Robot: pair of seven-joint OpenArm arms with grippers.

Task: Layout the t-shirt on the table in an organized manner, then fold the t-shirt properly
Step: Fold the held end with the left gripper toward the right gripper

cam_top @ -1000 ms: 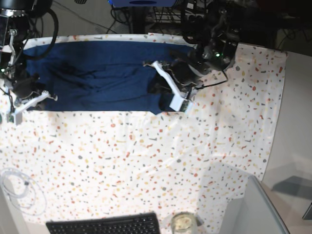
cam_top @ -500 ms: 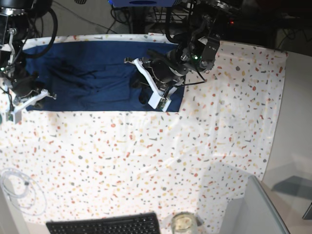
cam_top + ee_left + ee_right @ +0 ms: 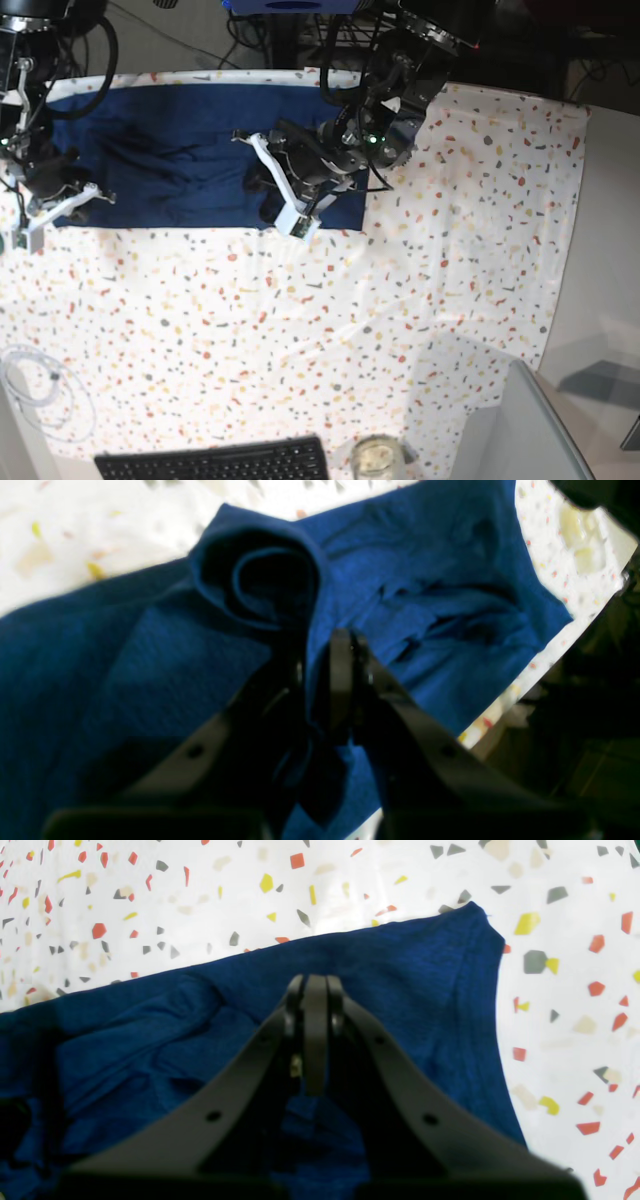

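Speckled white cloth over table (image 3: pixel 300 320), wrinkled toward the middle. Near edge: black keyboard (image 3: pixel 214 462), glass jar (image 3: pixel 376 457), coiled white cable (image 3: pixel 38 388) at one corner. Dark cables and equipment beyond the far edge.

T-shirt (image 3: pixel 170 150): navy, spread flat along the far edge of the table, creased near its centre. End nearest the left arm lifted and doubled over the body of the shirt. Other end flat, corner lying clear on the cloth in the right wrist view.

Left gripper (image 3: pixel 320 680): clamped tight on a fold of the t-shirt, fabric pinched between the fingers and curling up in a loop just above them. Positioned over the shirt, roughly mid-length of the garment in the base view.

Right gripper (image 3: pixel 315 1035): fingers pressed together, set low over the t-shirt near its edge and corner. Cannot tell whether any fabric sits between the fingers.
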